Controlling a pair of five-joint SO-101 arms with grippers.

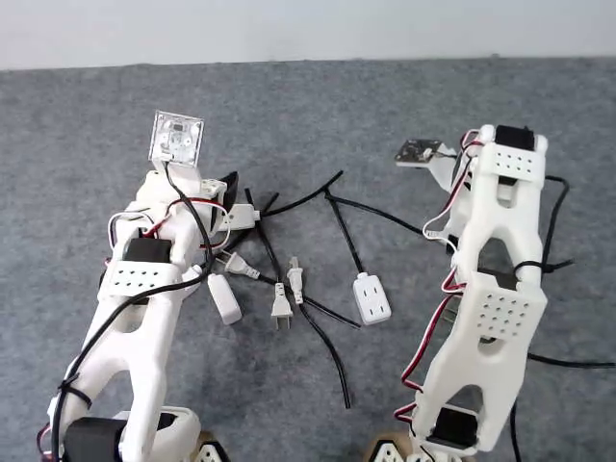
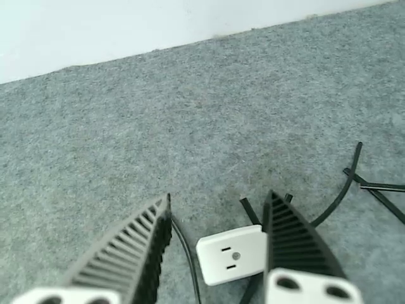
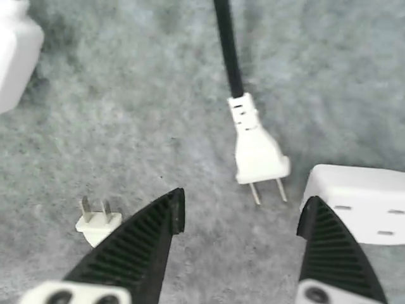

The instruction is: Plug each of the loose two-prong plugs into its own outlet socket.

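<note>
Two white two-prong plugs (image 1: 281, 308) (image 1: 295, 279) on black cords lie loose in the middle of the grey carpet. A white outlet block (image 1: 372, 298) lies to their right. My left gripper (image 1: 231, 207) is open around a small white outlet socket (image 2: 231, 256) that rests on the carpet close to one finger (image 2: 291, 237). My right gripper (image 3: 243, 206) is open just above the carpet. A white plug (image 3: 258, 152) lies in front of its gap, prongs towards me. A white outlet (image 3: 361, 199) is beside one finger and a second plug (image 3: 95, 221) beside the other.
Black cords (image 1: 332, 351) cross the carpet between the arms. A white adapter block (image 1: 224, 298) and another plug (image 1: 234, 264) lie by the left arm. The right arm (image 1: 496, 250) stands folded at the right. A pale wall (image 2: 126, 25) borders the carpet's far edge.
</note>
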